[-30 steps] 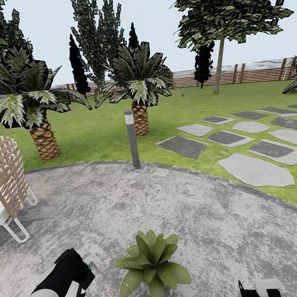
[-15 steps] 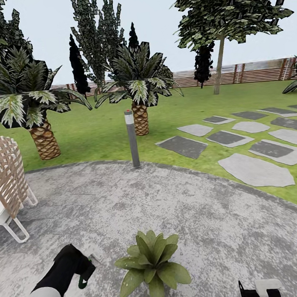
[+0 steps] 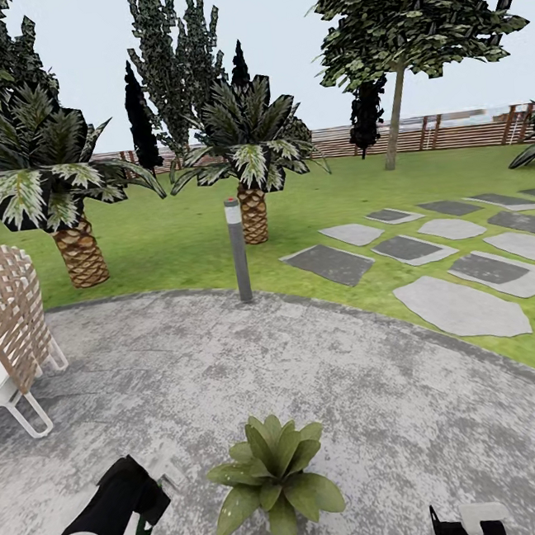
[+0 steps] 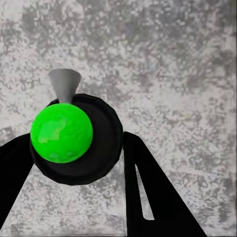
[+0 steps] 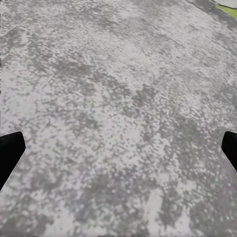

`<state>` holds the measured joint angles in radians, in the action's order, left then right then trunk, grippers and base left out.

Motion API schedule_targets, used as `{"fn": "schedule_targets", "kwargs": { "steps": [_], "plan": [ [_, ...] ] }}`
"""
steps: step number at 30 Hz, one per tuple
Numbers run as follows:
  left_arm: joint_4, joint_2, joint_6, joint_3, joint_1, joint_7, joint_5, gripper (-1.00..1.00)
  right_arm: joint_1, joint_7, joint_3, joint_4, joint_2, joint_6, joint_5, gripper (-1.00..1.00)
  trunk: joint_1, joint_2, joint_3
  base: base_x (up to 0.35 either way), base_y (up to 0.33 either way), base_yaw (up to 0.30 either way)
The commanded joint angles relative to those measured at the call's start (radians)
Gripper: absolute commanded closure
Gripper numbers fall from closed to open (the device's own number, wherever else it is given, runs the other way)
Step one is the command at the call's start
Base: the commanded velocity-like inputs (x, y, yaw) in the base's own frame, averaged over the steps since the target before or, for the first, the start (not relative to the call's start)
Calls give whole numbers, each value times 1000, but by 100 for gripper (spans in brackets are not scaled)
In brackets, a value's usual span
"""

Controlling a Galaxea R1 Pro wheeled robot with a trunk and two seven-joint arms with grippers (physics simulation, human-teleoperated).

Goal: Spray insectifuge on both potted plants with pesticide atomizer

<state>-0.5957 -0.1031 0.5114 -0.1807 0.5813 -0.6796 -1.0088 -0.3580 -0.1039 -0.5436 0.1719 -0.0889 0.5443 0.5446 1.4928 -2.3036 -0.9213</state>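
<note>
Atomizer in hand beside the plant

Our left gripper (image 4: pixel 74 163) clamps the pesticide atomizer (image 4: pixel 74 133) (green cap up) just beside a potted plant (image 3: pixel 273 479) on grey paving (image 3: pixel 401 418); our right gripper (image 5: pixel 118 153) gapes wide.

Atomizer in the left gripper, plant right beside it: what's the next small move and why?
Probably swing the left gripper toward the potted plant and aim the nozzle at its leaves. The pesticide atomizer sits between the fingers, its grey nozzle over bare paving, not foliage. Only a few pale specks show on the leaves, so spraying seems unfinished.
</note>
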Motion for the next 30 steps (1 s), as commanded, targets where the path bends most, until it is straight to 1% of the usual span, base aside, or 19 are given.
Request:
{"fn": "schedule_targets", "kwargs": {
  "steps": [1, 5, 10, 13, 15, 16, 18, 19, 20, 21, 22, 24, 25, 26, 27, 28, 30],
  "plan": [
    [17, 1, 3, -4, 0, -8, -8, 100, -1, -7, -4, -2, 0, 3, 11, -100, 0, 0, -1, 72, 191, 0],
    [36, 1, 5, -2, 0, -8, -11, 100, -1, -7, -4, -2, 0, 3, 11, -100, 0, 0, -1, 25, 268, -14],
    [41, 3, 4, -2, 0, -8, -9, 100, -1, -7, -4, -2, 0, 3, 11, -100, 0, 0, -1, 2, 246, -220],
    [88, 22, 4, 6, 1, -9, -8, 100, -1, -7, -4, -2, 0, 3, 11, -100, 0, 0, -1, 0, 32, -62],
    [107, 33, 10, 22, 3, -13, -8, 100, -1, -7, -4, -2, 0, 3, 11, -100, 0, 0, -1, 0, 8, -16],
    [111, 36, 13, 28, 6, -22, -7, 100, -1, -7, -4, -2, 0, 3, 11, -100, 0, 0, -1, 0, 4, -7],
    [116, 40, 19, 35, 11, -60, -7, 100, -1, -7, -4, -2, 0, 3, 11, -100, 0, 0, -1, 0, 2, -4],
    [117, 40, 25, 38, 15, -101, -8, 100, -1, -7, -4, -2, 0, 3, 11, -100, 0, 0, -1, 0, 1, -1],
    [117, 40, 34, 40, 17, -129, -9, 100, -1, -7, -4, -2, 0, 3, 11, -100, 0, 0, -1, 0, 0, 0],
    [111, 37, 74, 42, 20, -188, -15, 100, -1, -7, -4, -2, 0, 3, 11, -100, 0, 0, -1, 0, 0, 0],
    [107, 35, 101, 43, 25, -210, -20, 100, -1, -7, -4, -2, 0, 3, 11, -100, 0, 0, -1, 0, 0, 0],
    [109, 34, 128, 47, 47, -225, -33, 100, -1, -7, -4, -2, 0, 3, 11, -100, 0, 0, -1, 0, 0, 0],
    [113, 35, 139, 49, 67, -231, -48, 100, -1, -7, -4, -2, 0, 3, 11, -100, 0, 0, -1, 0, 0, 0],
    [117, 37, 152, 51, 91, -238, -73, 100, -1, -7, -4, -2, 0, 3, 11, -100, 0, 0, -1, 0, 0, 0],
    [118, 39, 163, 51, 101, -248, -87, 100, -1, -7, -4, -2, 0, 3, 11, -100, 0, 0, -1, 0, 0, 0],
    [118, 42, 192, 59, 121, -285, -118, 100, -1, -7, -4, -2, 0, 3, 11, -100, 0, 0, -1, 0, 0, 0],
    [119, 43, 209, 73, 142, -337, -154, 100, -1, -7, -4, -2, 0, 3, 11, -100, 0, 0, -1, 0, 0, 0]
  ]
}}
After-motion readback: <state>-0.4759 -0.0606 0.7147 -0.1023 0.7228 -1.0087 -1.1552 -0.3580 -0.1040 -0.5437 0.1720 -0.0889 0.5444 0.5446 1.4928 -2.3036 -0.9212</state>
